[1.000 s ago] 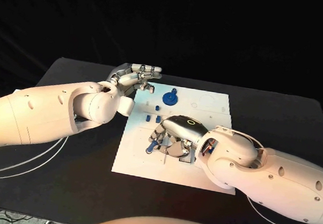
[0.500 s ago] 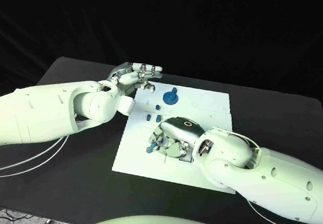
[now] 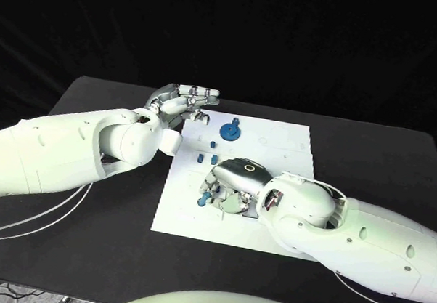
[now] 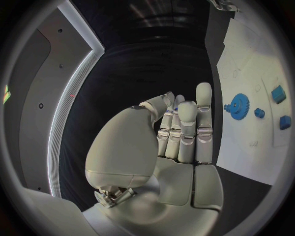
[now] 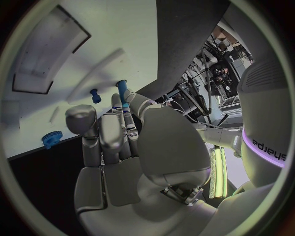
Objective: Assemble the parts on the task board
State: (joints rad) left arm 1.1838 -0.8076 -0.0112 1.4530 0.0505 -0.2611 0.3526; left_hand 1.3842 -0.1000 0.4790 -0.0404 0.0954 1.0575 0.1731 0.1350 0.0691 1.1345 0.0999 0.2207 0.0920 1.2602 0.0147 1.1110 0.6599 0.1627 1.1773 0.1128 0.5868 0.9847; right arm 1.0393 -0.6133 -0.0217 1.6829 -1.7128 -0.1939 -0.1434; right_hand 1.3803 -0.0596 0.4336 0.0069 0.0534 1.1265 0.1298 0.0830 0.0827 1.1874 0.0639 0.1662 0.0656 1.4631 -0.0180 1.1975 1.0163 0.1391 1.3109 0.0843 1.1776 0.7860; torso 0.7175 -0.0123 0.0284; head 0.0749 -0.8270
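Right robot hand [image 3: 238, 183] shifted slightly on task board [image 3: 282, 147], pinching blue peg [image 5: 122, 91]; left robot hand [image 3: 185, 102] fingers together, empty.

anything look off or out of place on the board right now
Nothing stands out. The task board lies flat on the black table, roughly square to it. The blue gear sits near its far edge with small blue parts beside it. The right hand is down over other parts; the left hand is off the board's far left corner.
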